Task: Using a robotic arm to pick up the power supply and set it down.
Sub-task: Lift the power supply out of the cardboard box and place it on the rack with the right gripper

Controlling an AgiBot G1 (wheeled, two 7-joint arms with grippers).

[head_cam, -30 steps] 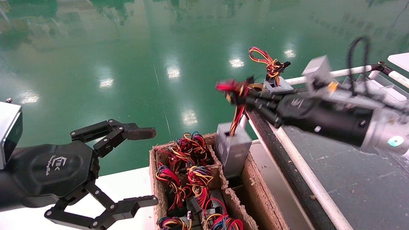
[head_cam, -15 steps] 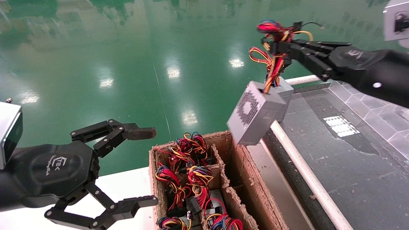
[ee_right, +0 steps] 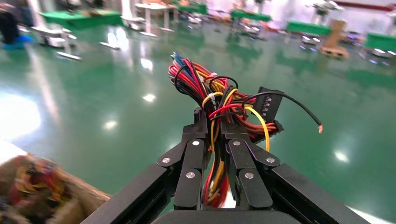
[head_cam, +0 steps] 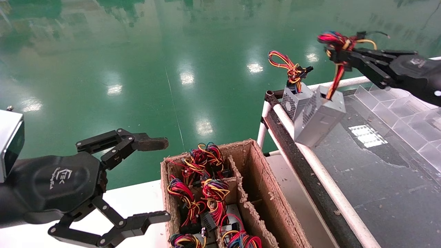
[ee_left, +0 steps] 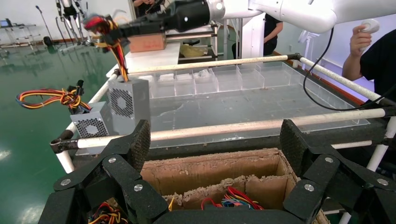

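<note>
The power supply (head_cam: 322, 117), a small grey metal box, hangs tilted by its mostly red wire bundle (head_cam: 331, 38) over the far left corner of the dark table (head_cam: 379, 186). My right gripper (head_cam: 333, 57) is shut on that bundle, seen close up in the right wrist view as wires (ee_right: 201, 84) squeezed between the gripper (ee_right: 212, 123) fingers. The left wrist view shows the box (ee_left: 128, 100) dangling beside the rail. My left gripper (head_cam: 164, 179) stays parked at the lower left, open and holding nothing, above the carton in its own view (ee_left: 215, 140).
A second grey box with a vented face and orange-yellow wire loop (head_cam: 293, 100) stands right beside the hanging one. A cardboard carton (head_cam: 272, 203) holds several more wired units (head_cam: 203, 179). White rails (head_cam: 324, 179) edge the table; clear dividers (head_cam: 396, 103) line its far side.
My right gripper has lifted the power supply out of the carton and swung it up and right, over the rail to above the table. The left arm has not moved.
</note>
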